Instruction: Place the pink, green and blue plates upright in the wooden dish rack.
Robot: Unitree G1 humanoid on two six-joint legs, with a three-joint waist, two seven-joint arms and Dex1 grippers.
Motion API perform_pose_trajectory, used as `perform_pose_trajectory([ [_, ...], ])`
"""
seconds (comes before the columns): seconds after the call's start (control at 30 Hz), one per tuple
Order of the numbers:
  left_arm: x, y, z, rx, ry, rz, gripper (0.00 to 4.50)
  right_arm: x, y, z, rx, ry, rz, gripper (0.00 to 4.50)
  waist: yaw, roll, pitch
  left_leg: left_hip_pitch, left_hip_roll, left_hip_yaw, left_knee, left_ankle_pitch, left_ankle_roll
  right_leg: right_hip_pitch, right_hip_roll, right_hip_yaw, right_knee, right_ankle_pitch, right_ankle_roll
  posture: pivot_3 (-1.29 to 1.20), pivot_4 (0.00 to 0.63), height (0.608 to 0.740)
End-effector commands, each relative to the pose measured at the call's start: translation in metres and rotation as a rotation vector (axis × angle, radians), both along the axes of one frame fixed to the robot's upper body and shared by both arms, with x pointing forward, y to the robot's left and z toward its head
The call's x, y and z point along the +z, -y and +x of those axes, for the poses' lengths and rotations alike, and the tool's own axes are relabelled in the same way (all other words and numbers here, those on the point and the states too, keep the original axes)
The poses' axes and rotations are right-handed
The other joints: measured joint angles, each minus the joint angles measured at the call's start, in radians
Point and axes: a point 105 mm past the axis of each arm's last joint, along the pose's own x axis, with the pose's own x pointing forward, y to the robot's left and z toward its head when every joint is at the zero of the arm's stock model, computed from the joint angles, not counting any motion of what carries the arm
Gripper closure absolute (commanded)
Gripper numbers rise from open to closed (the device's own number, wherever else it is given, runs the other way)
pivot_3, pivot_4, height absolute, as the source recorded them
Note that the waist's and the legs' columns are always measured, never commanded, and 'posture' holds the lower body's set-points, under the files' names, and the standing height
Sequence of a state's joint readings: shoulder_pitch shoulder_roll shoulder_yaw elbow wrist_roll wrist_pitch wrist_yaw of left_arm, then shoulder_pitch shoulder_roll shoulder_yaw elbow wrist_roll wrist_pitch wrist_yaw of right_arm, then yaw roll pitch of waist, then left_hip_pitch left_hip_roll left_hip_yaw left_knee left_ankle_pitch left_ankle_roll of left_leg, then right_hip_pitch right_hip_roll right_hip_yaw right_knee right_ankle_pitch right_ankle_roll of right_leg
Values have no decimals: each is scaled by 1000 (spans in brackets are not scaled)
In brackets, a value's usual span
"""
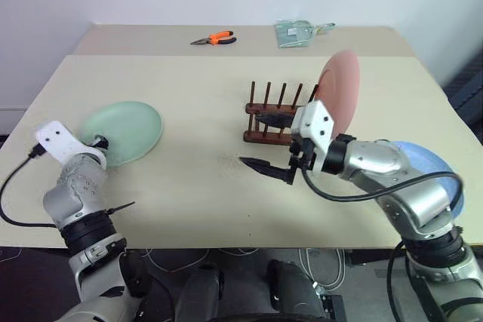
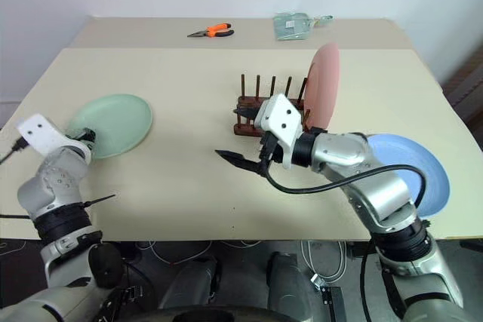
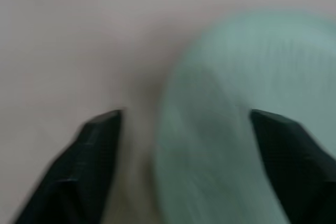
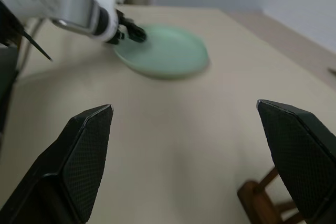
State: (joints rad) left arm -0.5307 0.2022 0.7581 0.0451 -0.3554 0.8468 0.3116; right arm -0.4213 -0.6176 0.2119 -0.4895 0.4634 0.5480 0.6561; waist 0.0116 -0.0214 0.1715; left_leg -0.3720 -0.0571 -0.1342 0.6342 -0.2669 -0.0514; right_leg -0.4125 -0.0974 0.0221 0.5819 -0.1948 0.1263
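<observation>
The green plate (image 1: 122, 131) was seen flat on the worktop (image 1: 189, 96), its near rim bracketed by the parted left end effector (image 3: 184, 129); the right end effector (image 2: 245, 137), fingers wide and empty, was held before the wooden dish rack (image 1: 272, 120), where the pink plate (image 1: 338, 90) was stood upright.

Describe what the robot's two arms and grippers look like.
Both arms are silver-grey metal with black joint bands and black cables looping alongside. Each wrist carries a white angular block. The left gripper and right gripper have black, pointed fingers with a fine cross-hatched texture.
</observation>
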Motion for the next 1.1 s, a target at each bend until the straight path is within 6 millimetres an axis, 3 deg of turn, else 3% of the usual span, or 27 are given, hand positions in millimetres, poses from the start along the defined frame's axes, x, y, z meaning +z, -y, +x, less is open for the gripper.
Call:
perform_pose_trajectory([
  [0.03,10,9,4,-15,108,-154,2283,-7,3,5,-45,49,-33,0,1,0,0,0,0,0,0,0,0,0,0,0,0,0,0,0,150,740],
  [0.1,14,15,8,-35,141,-188,3435,-12,7,8,-64,23,-42,0,-1,0,0,0,0,0,0,0,-1,0,0,0,0,0,0,0,150,740],
  [0.17,34,31,19,-146,224,-125,4478,-15,9,8,-67,8,-63,0,0,-1,0,0,0,0,0,0,-1,0,0,0,0,0,0,0,150,740],
  [0.37,118,111,36,-524,537,167,4478,5,7,18,-108,244,-149,0,0,-2,1,-1,0,0,0,1,-1,0,0,0,-1,0,-1,0,150,740],
  [0.43,134,136,35,-615,600,220,4478,8,2,23,-106,351,-214,0,-3,-2,1,0,0,1,-1,1,-1,0,0,0,0,0,-1,0,150,740],
  [0.6,171,204,20,-874,759,278,4478,16,-12,56,-198,634,-373,0,-22,-2,1,1,1,1,-2,1,-2,-1,1,0,0,0,-1,0,150,740],
  [0.67,179,219,12,-936,803,278,4478,13,-15,64,-201,694,-429,0,-24,-2,1,0,1,1,-2,1,-2,-1,0,0,0,0,-1,0,150,740],
  [0.77,183,227,5,-980,834,255,4500,7,-10,77,-231,760,-516,818,-27,-2,1,0,1,2,-3,1,-2,-2,0,1,0,0,-1,0,150,740],
  [0.97,174,216,1,-980,817,235,4500,18,-1,81,-284,808,-488,3909,-25,-2,2,0,1,2,-3,1,-2,-2,1,1,0,0,-1,0,150,740],
  [1.0,175,211,3,-953,822,213,4146,21,-2,79,-285,819,-469,4380,-25,-2,2,0,1,2,-3,1,-2,-2,1,1,0,0,-1,0,150,740],
  [1.1,180,186,13,-812,835,168,2861,33,-3,72,-304,821,-353,4500,-21,-3,2,0,0,1,-2,1,-2,-1,1,1,0,0,-1,0,150,740],
])
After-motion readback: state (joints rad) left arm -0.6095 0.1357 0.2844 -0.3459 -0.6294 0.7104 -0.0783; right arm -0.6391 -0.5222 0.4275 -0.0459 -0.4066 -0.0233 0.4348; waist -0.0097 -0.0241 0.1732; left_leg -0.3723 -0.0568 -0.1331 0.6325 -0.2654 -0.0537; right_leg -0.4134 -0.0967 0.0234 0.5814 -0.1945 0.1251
